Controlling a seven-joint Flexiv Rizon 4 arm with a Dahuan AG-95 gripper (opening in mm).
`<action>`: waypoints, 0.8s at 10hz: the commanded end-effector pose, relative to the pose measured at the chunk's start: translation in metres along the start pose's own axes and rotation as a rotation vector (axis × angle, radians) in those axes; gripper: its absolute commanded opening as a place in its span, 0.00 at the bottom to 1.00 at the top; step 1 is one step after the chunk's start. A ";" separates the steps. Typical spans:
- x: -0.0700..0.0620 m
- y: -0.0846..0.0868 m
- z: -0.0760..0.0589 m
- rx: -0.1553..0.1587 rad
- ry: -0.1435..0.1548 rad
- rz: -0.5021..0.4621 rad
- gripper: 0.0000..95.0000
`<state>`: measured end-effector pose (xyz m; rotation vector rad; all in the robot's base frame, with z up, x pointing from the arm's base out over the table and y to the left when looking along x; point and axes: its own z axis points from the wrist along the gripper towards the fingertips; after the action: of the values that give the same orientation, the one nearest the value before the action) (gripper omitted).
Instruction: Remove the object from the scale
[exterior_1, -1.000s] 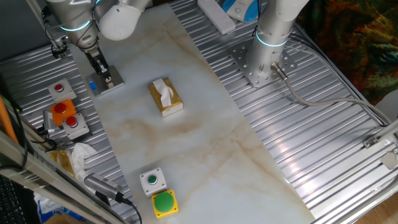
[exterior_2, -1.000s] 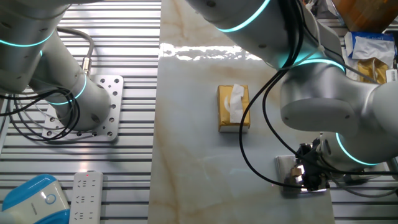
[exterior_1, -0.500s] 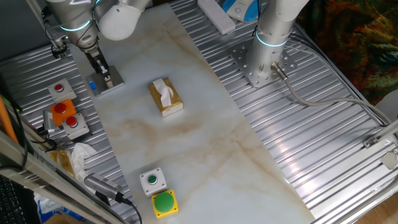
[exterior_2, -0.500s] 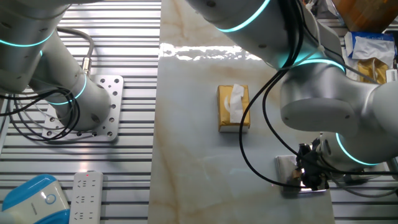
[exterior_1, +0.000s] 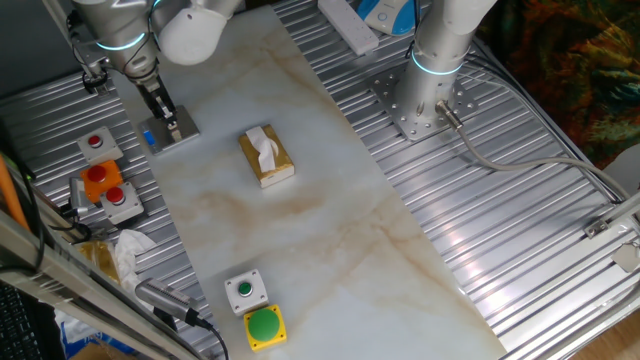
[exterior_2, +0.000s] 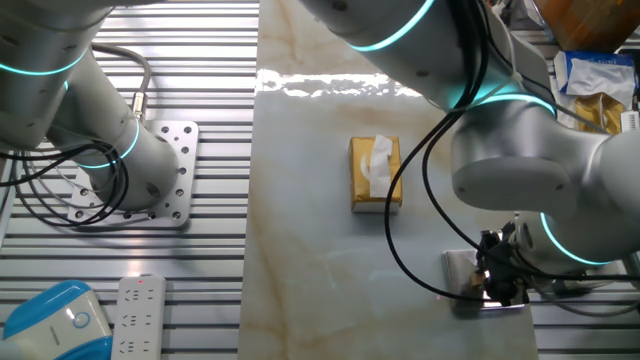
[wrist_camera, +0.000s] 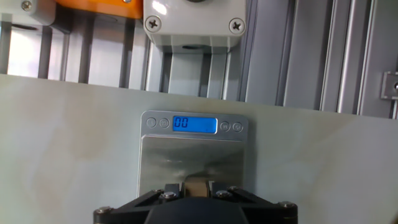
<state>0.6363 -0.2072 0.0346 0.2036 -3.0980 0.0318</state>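
Observation:
The scale (wrist_camera: 191, 152) is a small flat grey metal platform with a blue display reading 00. It lies on the marble tabletop and also shows in one fixed view (exterior_1: 182, 132) and in the other fixed view (exterior_2: 460, 267). The object (wrist_camera: 196, 185), a tiny tan block, sits between my two black fingers near the middle of the platform. My gripper (wrist_camera: 196, 186) is shut on it, straight above the scale. The gripper also shows in both fixed views (exterior_1: 168, 120) (exterior_2: 497, 284), where the block is partly hidden by the fingers.
A gold-brown tissue box (exterior_1: 266, 155) stands mid-table, right of the scale. Grey button boxes with red buttons (exterior_1: 110, 190) sit on the ribbed metal left of the scale, one just beyond it in the hand view (wrist_camera: 193, 25). A green-button box (exterior_1: 245, 290) is at the front edge.
The gripper has shifted only very slightly over the scale. Nothing else has moved.

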 end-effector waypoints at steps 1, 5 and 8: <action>-0.002 0.005 -0.012 -0.002 0.006 0.001 0.20; -0.001 0.014 -0.032 -0.008 0.015 0.007 0.20; -0.001 0.010 -0.030 -0.004 0.012 -0.023 0.20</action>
<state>0.6377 -0.1959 0.0643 0.2342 -3.0786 0.0231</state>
